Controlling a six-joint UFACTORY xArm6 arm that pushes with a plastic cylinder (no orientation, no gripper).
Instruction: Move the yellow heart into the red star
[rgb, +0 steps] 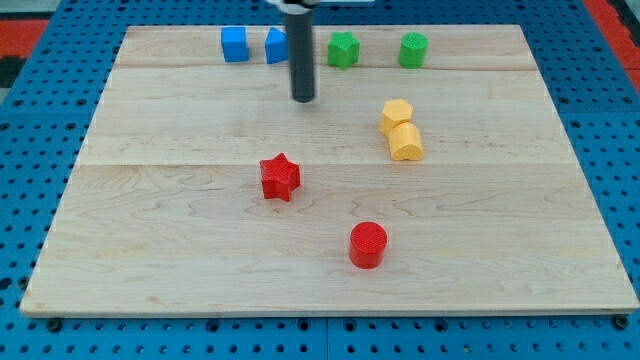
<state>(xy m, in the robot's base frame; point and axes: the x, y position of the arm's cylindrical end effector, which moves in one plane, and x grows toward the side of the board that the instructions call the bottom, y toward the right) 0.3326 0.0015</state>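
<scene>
My rod (302, 50) is showing as a straight, dark grey-to-black cylinder, smooth and matte, with a faint lighter sheen running down its length. My tip (303, 101) is ending flat and blunt, same width as the rest. The upper end is widening into a lighter collar, getting cut off by the view's top. Any cables, screws or markings aren't making themselves out.

Single camera, mounted high, angled down across the board (330, 285) from its near long edge. Far edge sits near frame top, near edge near frame bottom; sides taper toward the top. Whole board fits in frame, blue pegboard (40, 150) showing all around. Mid range. No second view.
</scene>
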